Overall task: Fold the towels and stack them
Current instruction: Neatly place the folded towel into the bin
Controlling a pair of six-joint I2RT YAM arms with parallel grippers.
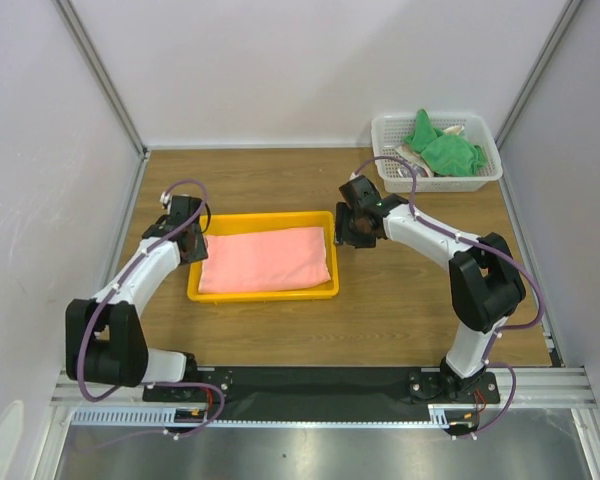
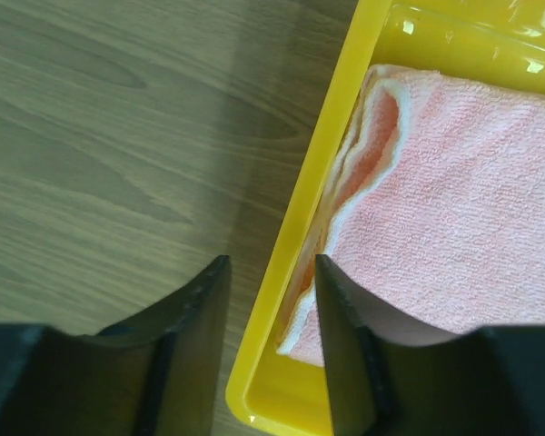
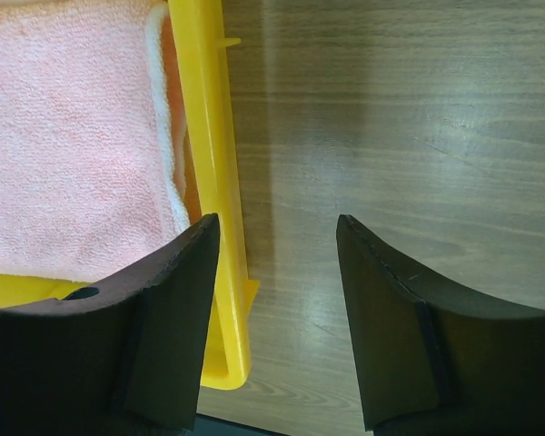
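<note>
A folded pink towel [image 1: 266,259] lies flat in a yellow tray [image 1: 263,293] at mid table. It also shows in the left wrist view [image 2: 454,227] and the right wrist view [image 3: 68,145]. My left gripper [image 1: 193,243] is open and empty over the tray's left rim [image 2: 295,236], the rim between its fingers. My right gripper [image 1: 348,230] is open and empty just off the tray's right rim [image 3: 209,173], one finger over the rim, the other over bare wood. Green towels [image 1: 442,148] lie bunched in a white basket [image 1: 438,180] at the back right.
The wooden table [image 1: 400,290] is bounded by grey walls at the back and sides. A white cloth [image 1: 412,160] sits beside the green towels in the basket. A black strip and metal rail run along the near edge by the arm bases.
</note>
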